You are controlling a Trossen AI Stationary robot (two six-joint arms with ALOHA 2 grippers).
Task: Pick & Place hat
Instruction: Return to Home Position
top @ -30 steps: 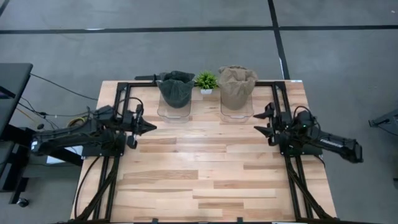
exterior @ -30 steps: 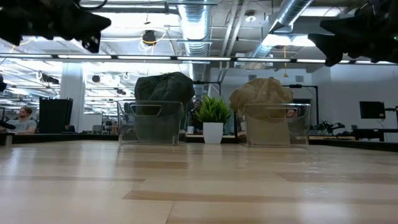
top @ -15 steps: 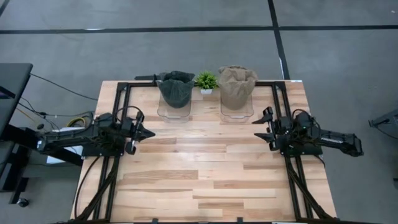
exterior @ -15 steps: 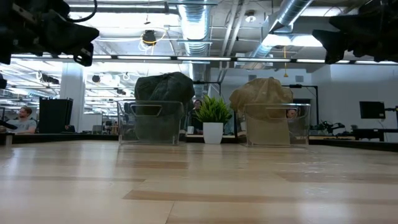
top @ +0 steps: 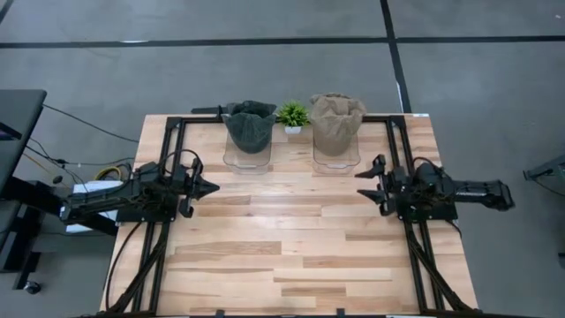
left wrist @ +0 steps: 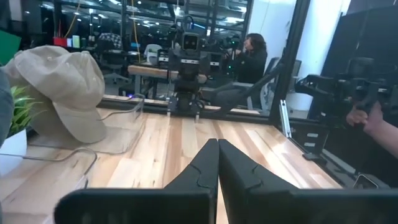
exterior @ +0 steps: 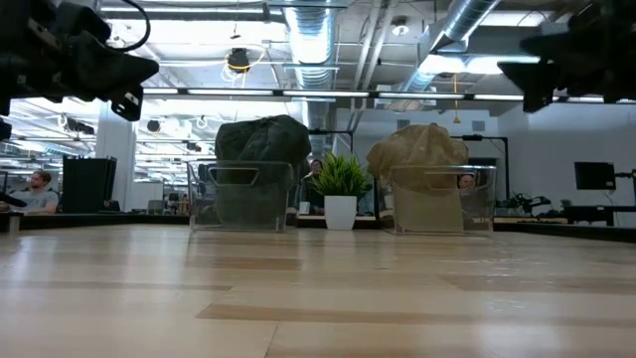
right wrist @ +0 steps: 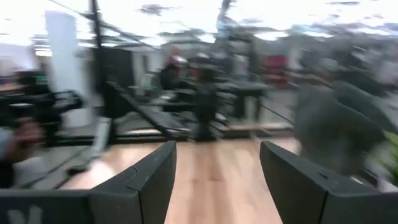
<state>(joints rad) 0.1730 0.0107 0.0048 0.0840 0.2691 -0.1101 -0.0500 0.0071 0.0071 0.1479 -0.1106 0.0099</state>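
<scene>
1. Room: open workshop with exposed ceiling ducts and strip lights, and a grey floor (top: 265, 62) around the rig. A person (exterior: 40, 189) sits far back in the low view.
2. Surface: the tabletop (top: 291, 238) is made of pale wooden planks in mixed blond and tan strips with a smooth finish. Black metal rails (top: 168, 132) run along its left, right and far edges.
3. Containers: two clear, box-shaped plastic bins stand side by side at the far edge, apart from each other.
   - The left bin (top: 247, 164) holds a dark cap (top: 250, 125) of soft, crumpled fabric that bulges above the rim.
   - The right bin (top: 335, 164) holds a tan cap (top: 336, 119), likewise creased cloth, which domes above the rim (best seen in the low view).
4. A small green plant (top: 292, 113) in a white pot stands between the bins, touching neither.
5. The left claw (left wrist: 217, 144) is clenched. Its two dark fingers meet edge to edge with nothing between them. It is raised above the tabletop's left side, pointing inward, near the left bin but clear of it.
6. The right claw (right wrist: 217, 149) is released. Its fingers stand well apart and are empty. It is raised above the tabletop's right side, pointing inward, near the right bin but clear of it.
7. Both caps are inside their bins, and neither claw touches them.
</scene>
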